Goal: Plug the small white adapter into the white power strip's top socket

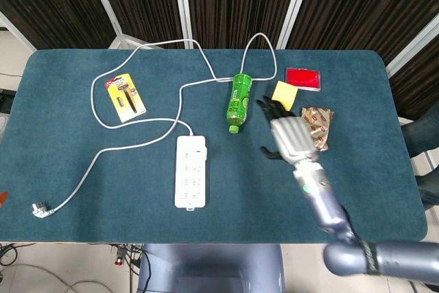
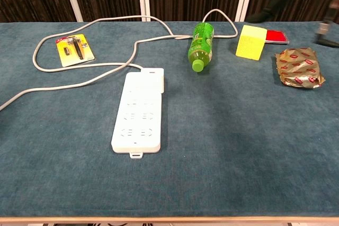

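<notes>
- Step in hand: by the look of it the insertion is done. The small white adapter (image 2: 152, 74) sits on the top socket of the white power strip (image 1: 191, 171), at the cable end.
- Right hand (image 1: 290, 136) hangs in the air, fingers spread, holding nothing. Chest view catches only dark fingertips at the top right edge.
- Left hand: in neither view.
- Adapter is well off to the hand's left and slightly nearer the robot; the green bottle (image 1: 239, 101) lies between them, closer to the hand.
- Adapter look: small white block, flush with the strip's top, squared to the strip's edges, no visible tilt in chest view. Prongs are not visible, so full seating is a judgement, not confirmed.
- Strip look: flat on the table (image 2: 238, 146), long axis toward the robot, lower sockets free, grey cable (image 1: 137, 123) running off the adapter end.
- Next move, judged: nothing left but to park the arm clear. If seating is doubted, the hand needs to return left over the strip's top and press straight down on the adapter.
- Behind the hand: yellow block (image 1: 281, 93) and foil packet (image 1: 319, 127), both partly covered by it in head view.
</notes>
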You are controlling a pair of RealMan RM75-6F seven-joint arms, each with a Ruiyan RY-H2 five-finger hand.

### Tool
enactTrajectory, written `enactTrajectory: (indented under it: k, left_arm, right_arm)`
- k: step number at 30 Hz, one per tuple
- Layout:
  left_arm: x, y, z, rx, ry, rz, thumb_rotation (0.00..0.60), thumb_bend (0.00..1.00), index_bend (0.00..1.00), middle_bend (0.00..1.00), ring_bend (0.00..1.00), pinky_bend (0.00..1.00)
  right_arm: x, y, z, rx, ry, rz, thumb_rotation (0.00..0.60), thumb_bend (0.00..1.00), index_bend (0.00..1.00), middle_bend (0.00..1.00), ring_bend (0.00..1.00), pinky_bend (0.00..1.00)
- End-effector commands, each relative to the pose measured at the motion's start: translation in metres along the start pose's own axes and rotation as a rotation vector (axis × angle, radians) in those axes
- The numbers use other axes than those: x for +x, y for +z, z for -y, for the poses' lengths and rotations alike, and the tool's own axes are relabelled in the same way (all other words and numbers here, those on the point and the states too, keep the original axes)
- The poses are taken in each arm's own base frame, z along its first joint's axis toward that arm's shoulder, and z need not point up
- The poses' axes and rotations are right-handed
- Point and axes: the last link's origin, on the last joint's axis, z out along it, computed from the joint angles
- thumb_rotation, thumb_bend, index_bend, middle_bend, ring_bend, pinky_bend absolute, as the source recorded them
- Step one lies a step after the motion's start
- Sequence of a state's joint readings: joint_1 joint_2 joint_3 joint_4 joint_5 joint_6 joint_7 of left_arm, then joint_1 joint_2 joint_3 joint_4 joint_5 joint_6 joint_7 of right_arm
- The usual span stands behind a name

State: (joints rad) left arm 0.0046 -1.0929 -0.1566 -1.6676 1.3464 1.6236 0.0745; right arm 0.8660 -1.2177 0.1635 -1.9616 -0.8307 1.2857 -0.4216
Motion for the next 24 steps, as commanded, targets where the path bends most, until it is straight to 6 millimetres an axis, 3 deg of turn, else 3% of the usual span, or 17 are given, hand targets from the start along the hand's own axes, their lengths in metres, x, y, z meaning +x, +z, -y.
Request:
enactTrajectory:
  k: [1,7,12,24]
  left_arm:
    - [-0.001,-0.001,-0.001,-0.009,0.000,-0.004,0.600,0.10,0.20,0.00,0.00,0.00]
    - [-0.004,-0.001,-0.004,-0.024,0.007,0.004,0.600,0.10,0.20,0.00,0.00,0.00]
    - [-0.010,0.000,-0.006,-0.038,0.021,0.031,0.600,0.10,0.20,0.00,0.00,0.00]
    - [-0.012,0.005,-0.005,-0.043,0.030,0.024,0.600,0.10,0.20,0.00,0.00,0.00]
  right_arm:
    - [-0.015,-0.097,-0.088,-0.104,-0.082,-0.129,0.600,0.32,0.00,0.03,0.08,0.28]
    - [-0.036,-0.161,-0.137,-0.160,-0.141,-0.222,0.600,0.32,0.00,0.03,0.08,0.27]
    - [-0.048,-0.191,-0.154,-0.168,-0.159,-0.233,0.600,0.32,0.00,0.03,0.07,0.27]
    - [-0.045,-0.204,-0.162,-0.192,-0.221,-0.240,0.600,0.31,0.00,0.03,0.06,0.27]
